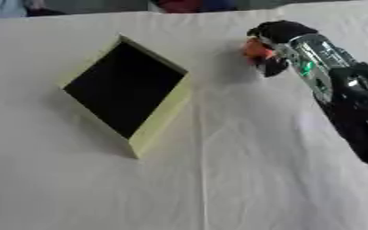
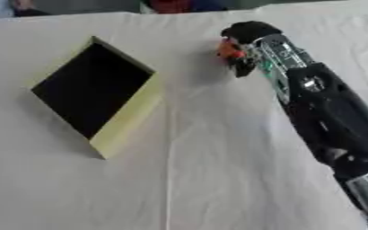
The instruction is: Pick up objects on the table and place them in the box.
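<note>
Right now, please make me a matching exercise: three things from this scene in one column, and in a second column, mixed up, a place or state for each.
Things:
1. box
2. orange object
3. right hand

Places or states:
A. fingers curled round something, far right of the table
B. yellow walls, dark inside, left of centre
C. held in the fingers, right of the box

Pairs: 1-B, 2-C, 3-A

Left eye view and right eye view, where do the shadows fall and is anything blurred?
Left eye view: box interior is black with shadow, and the orange thing in the right robot hand is smeared. Right eye view: soft shadow on the cloth left of the hand.
</note>
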Robot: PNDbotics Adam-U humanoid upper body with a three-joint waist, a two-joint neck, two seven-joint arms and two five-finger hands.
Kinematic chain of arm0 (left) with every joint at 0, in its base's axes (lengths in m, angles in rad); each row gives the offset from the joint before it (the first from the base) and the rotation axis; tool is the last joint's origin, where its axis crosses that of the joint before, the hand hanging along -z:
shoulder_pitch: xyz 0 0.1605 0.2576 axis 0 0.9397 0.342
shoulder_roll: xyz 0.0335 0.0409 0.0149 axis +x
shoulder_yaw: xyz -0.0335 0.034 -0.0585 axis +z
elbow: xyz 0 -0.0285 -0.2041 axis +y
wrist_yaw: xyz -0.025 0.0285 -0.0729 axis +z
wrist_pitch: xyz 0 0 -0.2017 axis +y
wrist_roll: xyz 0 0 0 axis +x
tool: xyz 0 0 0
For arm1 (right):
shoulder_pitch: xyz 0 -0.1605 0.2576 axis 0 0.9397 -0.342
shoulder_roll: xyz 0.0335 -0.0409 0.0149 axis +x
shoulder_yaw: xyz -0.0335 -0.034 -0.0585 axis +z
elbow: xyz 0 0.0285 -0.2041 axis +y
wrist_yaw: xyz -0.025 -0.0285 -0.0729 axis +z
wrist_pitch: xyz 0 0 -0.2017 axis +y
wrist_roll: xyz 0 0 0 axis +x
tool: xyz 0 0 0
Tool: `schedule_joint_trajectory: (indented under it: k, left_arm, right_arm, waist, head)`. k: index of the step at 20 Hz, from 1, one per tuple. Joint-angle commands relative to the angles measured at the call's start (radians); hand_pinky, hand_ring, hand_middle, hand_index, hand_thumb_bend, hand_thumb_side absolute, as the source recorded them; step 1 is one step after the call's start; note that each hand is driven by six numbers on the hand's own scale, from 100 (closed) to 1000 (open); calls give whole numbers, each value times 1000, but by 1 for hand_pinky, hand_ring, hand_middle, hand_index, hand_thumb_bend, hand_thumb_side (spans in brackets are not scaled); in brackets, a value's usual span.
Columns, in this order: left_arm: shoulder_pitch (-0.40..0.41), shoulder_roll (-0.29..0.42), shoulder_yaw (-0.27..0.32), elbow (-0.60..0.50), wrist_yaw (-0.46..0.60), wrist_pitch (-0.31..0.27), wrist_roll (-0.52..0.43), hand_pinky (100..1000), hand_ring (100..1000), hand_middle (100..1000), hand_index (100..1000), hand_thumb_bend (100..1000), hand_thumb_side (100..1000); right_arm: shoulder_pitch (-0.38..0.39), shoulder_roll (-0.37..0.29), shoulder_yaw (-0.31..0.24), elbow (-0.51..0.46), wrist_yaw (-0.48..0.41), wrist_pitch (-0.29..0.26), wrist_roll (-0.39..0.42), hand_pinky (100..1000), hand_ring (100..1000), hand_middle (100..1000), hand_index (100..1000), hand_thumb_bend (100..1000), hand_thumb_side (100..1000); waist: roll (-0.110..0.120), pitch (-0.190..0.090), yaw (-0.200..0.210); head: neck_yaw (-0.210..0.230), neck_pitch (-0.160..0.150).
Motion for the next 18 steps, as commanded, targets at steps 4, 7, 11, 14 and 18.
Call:
schedule_joint_trajectory:
  k: [4,7,11,14,18]
  left_arm:
    - [-6,10,2,-19,4,1,-9,612,685,715,766,100,589]
    - [-5,9,3,-19,4,2,-10,611,685,715,766,100,588]
    - [-5,9,3,-19,4,3,-11,611,684,716,766,100,590]
    - [-5,9,3,-19,3,4,-14,610,684,716,766,100,588]
    - [-5,9,4,-19,3,4,-17,608,684,716,766,100,587]
  right_arm:
    - [-23,-7,-14,4,-6,-2,7,958,939,726,881,100,120]
    - [-23,-5,-13,-7,-20,8,-24,927,882,546,748,100,100]
    - [-25,-3,-11,-20,-19,39,-100,898,824,463,633,100,100]
    - [-28,-2,-10,-31,-22,65,-156,895,813,463,620,100,100]
    - [-36,-7,-11,-75,-38,94,-191,883,797,463,616,100,100]
  waist:
    - [3,-16,2]
    - [3,-17,4]
    - [1,-19,4]
    - [1,-21,4]
    - [-1,-24,2]
  head:
    - [-6,-8]
    - [-7,-8]
    - [-7,-10]
    - [-5,-10]
    - [-4,-10]
